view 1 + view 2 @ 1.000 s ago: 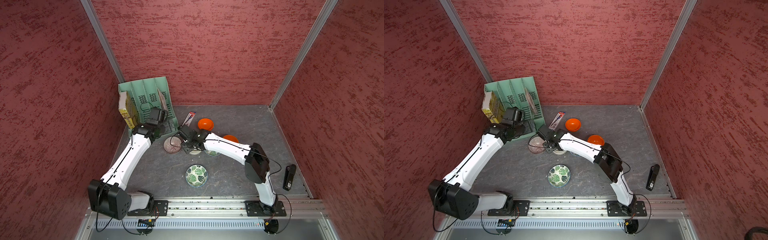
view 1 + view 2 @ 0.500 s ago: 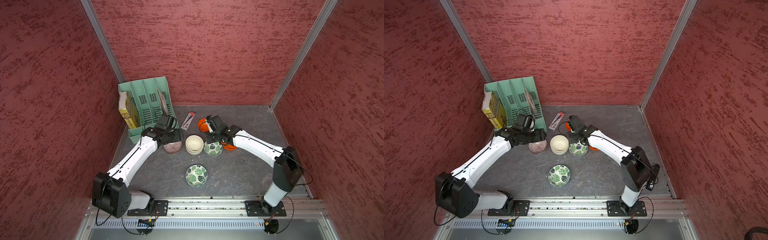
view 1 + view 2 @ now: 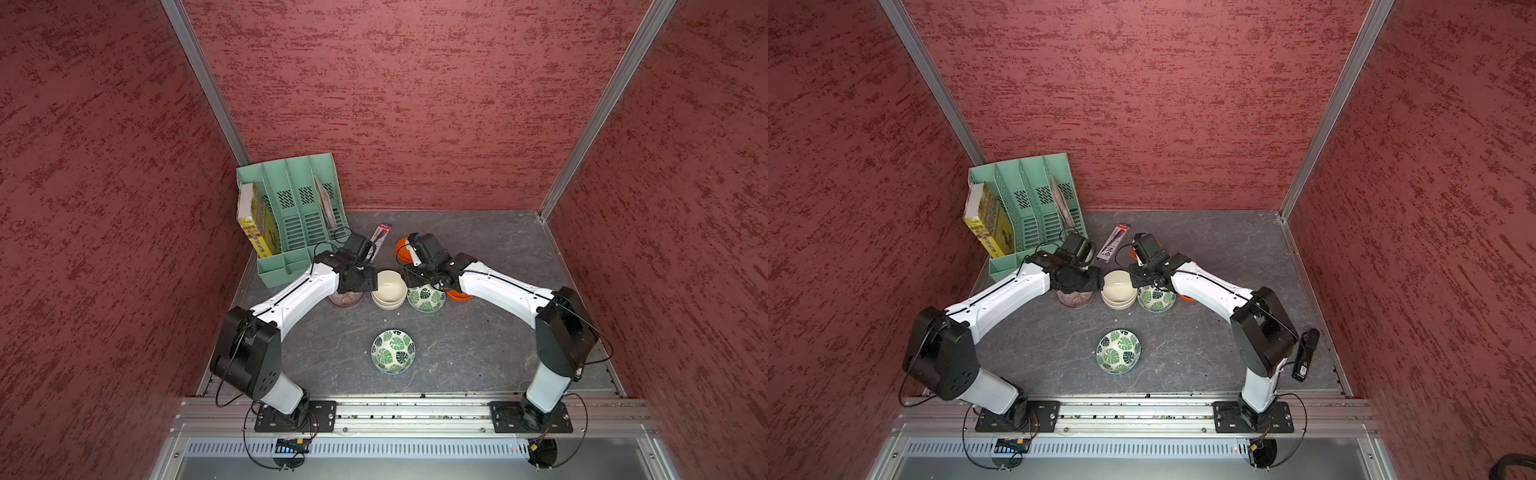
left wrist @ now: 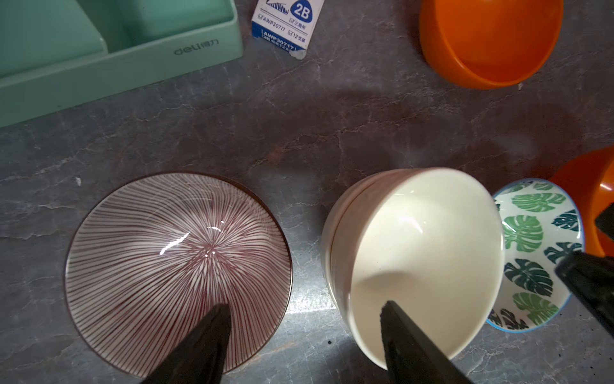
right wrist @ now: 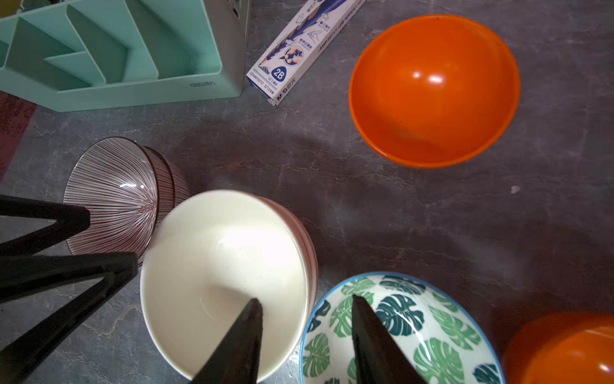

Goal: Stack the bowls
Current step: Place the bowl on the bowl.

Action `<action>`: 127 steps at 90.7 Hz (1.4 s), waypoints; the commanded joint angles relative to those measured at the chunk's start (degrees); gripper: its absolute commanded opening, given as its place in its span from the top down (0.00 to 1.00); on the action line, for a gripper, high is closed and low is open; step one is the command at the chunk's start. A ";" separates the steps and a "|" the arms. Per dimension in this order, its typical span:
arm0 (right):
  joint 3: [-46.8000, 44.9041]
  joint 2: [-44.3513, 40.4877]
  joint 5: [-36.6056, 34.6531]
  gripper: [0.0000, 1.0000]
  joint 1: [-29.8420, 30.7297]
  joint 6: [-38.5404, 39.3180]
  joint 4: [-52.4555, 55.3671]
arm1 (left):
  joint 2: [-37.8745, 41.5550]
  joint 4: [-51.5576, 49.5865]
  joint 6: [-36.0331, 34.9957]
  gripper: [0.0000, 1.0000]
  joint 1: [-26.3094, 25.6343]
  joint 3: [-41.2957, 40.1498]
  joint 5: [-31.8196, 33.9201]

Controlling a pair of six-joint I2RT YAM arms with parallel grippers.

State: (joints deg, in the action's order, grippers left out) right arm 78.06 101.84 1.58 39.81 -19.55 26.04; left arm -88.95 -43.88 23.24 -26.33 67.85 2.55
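Three bowl groups stand in a row mid-table: a purple-lined bowl [image 3: 345,299] [image 4: 176,266], a nested cream pair [image 3: 389,291] [image 4: 428,259], and a leaf bowl [image 3: 426,298] [image 5: 432,332]. Another leaf bowl [image 3: 392,351] sits alone nearer the front. One orange bowl [image 5: 435,89] lies behind the row, a second orange bowl [image 3: 459,296] beside the right arm. My left gripper [image 4: 305,317] is open, one finger over the purple-lined bowl, the other over the cream pair. My right gripper [image 5: 305,301] is open, straddling the cream and leaf rims.
A green file organizer [image 3: 299,216] with a yellow book [image 3: 253,226] stands at the back left. A pencil box [image 3: 380,235] lies behind the bowls. A black device [image 3: 1306,353] rests near the right edge. Red walls close in three sides.
My right arm pulled back rightward off the cream pair, which came into view. My left gripper moved from the organizer to the purple-lined and cream bowls, its jaws narrowing somewhat.
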 commanded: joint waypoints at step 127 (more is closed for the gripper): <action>-1.50 2.69 5.89 0.74 0.18 -0.75 -5.61 | -5.42 0.30 -0.81 0.37 1.54 3.49 0.43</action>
State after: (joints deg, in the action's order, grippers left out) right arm 75.92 103.00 6.63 39.81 -20.36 22.00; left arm -95.59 -43.46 22.65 -25.30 69.87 2.44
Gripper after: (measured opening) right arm 0.270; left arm 0.632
